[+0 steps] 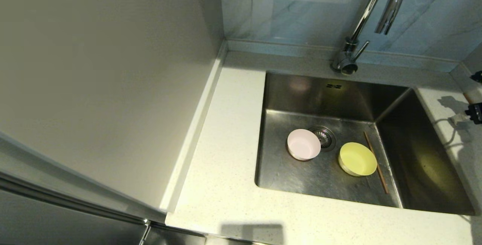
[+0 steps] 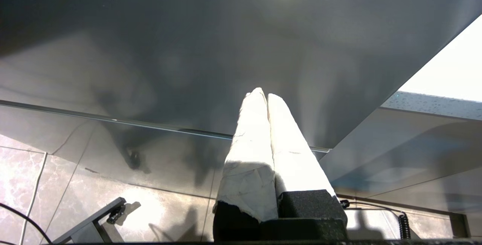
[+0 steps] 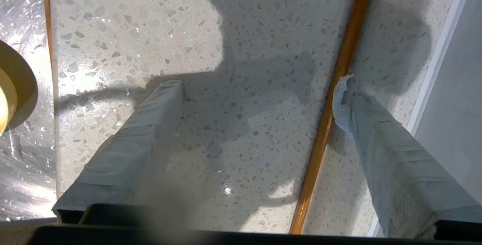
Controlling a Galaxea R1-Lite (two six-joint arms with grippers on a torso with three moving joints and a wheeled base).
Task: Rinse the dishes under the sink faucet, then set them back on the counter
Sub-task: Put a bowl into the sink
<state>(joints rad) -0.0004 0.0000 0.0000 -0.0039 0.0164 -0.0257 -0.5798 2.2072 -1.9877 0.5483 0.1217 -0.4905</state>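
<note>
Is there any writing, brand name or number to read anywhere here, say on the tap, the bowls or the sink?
None: no text shows in any view.
Faucet: plain chrome, no mark.
Pink bowl and yellow bowl: plain.
Sink: only two overflow slots, no lettering.
Chopstick on the counter: bare wood.

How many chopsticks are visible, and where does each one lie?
2. One chopstick lies in the sink, right of the yellow-green bowl. The other chopstick lies on the counter.

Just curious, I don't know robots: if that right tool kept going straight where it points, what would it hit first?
Most likely the counter: the open right tool points down at it. A chopstick lies by one finger, perhaps touching it; depth is unclear.
</note>
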